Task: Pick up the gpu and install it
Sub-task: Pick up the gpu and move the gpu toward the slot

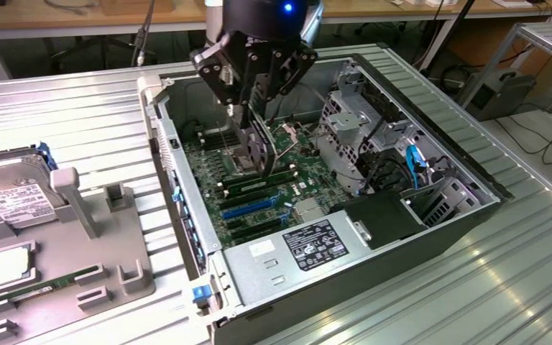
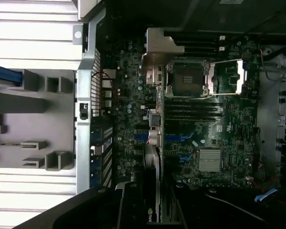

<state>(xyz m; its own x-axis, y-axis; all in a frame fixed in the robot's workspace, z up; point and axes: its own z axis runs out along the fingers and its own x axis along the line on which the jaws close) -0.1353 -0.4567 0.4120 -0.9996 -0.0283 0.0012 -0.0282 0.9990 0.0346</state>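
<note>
claw (image 1: 255, 108): poised over the open computer case (image 1: 468, 215), fingers closed in on the top edge of the gpu, which is clamped between them
gpu (image 1: 259, 147): directly beneath the claw, held on edge with its dark face upright, hanging inside the case
gpu lower edge: well above the motherboard (image 1: 300, 169); not touching it
silver bracket (image 2: 158, 47): at the end of the gpu farthest from the claw in the wrist view, seen over the board beside the CPU socket (image 2: 188, 78)
blue slots (image 1: 247, 208): on the board below the claw, lower than the card's lower end
heatsink (image 2: 209, 160): small, silver, finned, on the board near the claw, apart from the card
grey tray (image 1: 65, 266): outside the case, well apart from the claw, on the exterior view's left
hard drive (image 1: 12, 198): white label, standing in the tray, far from the claw
green memory stick (image 1: 41, 287): lying in the tray, far from the claw
ribbed metal table (image 1: 506, 287): under the case and the tray
</note>
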